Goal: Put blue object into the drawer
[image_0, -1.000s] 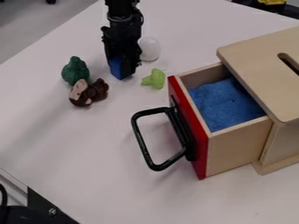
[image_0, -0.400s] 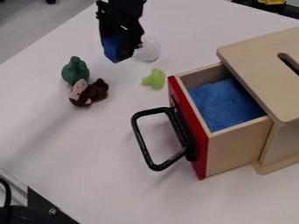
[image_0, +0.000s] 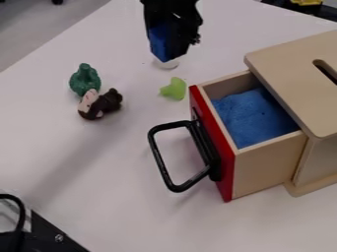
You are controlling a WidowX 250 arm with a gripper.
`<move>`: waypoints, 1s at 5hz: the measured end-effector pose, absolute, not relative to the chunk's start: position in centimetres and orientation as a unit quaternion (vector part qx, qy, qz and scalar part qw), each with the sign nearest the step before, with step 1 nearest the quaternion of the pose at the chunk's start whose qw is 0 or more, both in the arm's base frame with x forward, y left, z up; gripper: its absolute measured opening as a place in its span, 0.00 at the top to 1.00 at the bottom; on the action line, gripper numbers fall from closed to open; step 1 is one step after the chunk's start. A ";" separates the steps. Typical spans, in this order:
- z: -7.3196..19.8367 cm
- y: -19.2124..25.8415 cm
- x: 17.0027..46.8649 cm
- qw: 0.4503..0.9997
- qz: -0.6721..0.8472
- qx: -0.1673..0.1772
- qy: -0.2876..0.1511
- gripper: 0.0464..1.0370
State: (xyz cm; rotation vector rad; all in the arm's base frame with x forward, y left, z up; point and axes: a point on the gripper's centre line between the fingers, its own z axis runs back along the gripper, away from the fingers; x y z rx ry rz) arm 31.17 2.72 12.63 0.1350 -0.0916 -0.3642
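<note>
My gripper [image_0: 175, 51] hangs at the top of the view, above the table and up and left of the drawer, shut on a blue object [image_0: 160, 42]. The blue object is partly hidden by the black fingers. The wooden drawer [image_0: 269, 163] with a red front and black handle stands pulled out at the right, and a blue soft lining covers its floor.
A white egg-like thing [image_0: 166, 64] is mostly hidden behind the gripper. Below it lies a light green broccoli piece [image_0: 174, 88]. A dark green toy [image_0: 85, 79] and a brown monkey figure [image_0: 100, 104] sit at the left. The wooden box top [image_0: 289, 74] overhangs the drawer's rear.
The gripper has lifted with the blue object up from the table, then moved right, now covering most of the white thing. The drawer and toys have kept their places.
</note>
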 end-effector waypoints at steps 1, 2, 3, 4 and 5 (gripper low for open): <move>13.1 -1.6 31.0 0.971 -0.223 0.073 -0.049 0.45; 13.0 -4.7 30.9 0.962 -0.254 0.080 -0.053 0.45; 11.7 -7.7 30.7 0.952 -0.293 0.077 -0.044 0.45; 9.9 -8.9 30.9 0.948 -0.309 0.078 -0.025 0.45; 8.8 -8.8 30.9 0.948 -0.310 0.079 -0.009 0.45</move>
